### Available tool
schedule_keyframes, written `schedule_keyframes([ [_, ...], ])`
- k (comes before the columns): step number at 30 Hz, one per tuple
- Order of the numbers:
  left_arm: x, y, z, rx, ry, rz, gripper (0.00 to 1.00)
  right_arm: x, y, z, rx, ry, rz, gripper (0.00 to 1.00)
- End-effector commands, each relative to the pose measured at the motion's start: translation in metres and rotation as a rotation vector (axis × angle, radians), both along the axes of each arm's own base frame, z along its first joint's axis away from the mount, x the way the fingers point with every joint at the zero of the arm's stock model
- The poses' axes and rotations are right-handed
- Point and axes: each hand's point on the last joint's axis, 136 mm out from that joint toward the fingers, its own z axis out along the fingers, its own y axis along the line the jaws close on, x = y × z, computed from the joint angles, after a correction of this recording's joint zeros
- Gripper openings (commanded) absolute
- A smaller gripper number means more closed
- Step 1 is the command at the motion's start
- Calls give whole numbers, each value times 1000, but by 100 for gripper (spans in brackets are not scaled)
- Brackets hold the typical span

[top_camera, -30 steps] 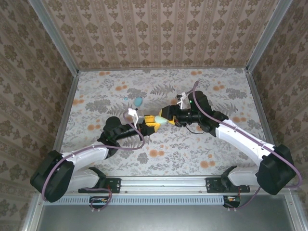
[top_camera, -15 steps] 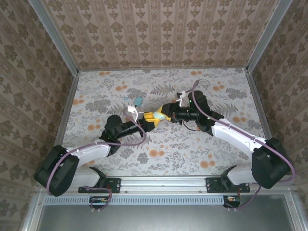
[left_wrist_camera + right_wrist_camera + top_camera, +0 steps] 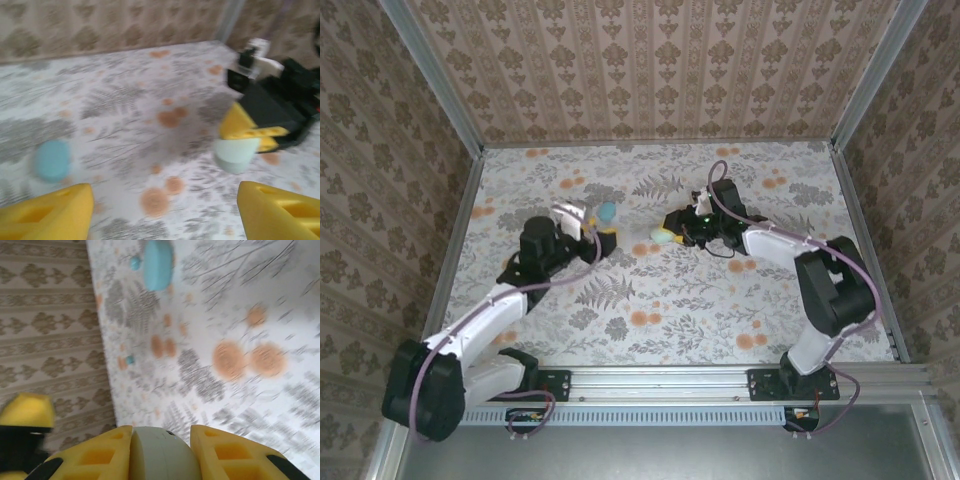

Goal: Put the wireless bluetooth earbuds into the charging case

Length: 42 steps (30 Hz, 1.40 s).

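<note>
Right tool [image 3: 161,434] is clamped on the mint-green case [image 3: 236,154], probably steadying it for loading. Left tool [image 3: 165,212] is wide and empty, free to pick. The earbuds [image 3: 130,360] lie loose on the desk [image 3: 720,300], one just beside the teal case [image 3: 158,262].

table [image 3: 720,300]: under everything.
free oval case [image 3: 607,211]: left of centre, in the far half.
held oval case [image 3: 663,236]: right of the free oval case, between the fingers of the right gripper [image 3: 669,230].
left gripper [image 3: 603,232]: just near of the free oval case.
earbuds [image 3: 135,262]: one just beside the free oval case, another [image 3: 130,360] well apart from it.
</note>
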Motion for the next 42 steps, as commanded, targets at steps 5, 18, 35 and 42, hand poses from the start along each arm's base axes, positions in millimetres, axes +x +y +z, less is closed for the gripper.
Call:
schedule_keyframes([
  [5,41,27,-81,183,452,87,68,6,-15,-62,-131,29,128,26],
  [18,104,6,-147,405,594,72,65,-11,-44,-107,-295,77,170,50],
  [35,138,-1,-178,519,577,61,69,-24,-87,-60,-567,-29,87,59],
  [42,142,-14,-183,505,549,15,54,-24,-91,-12,-587,-147,46,59],
])
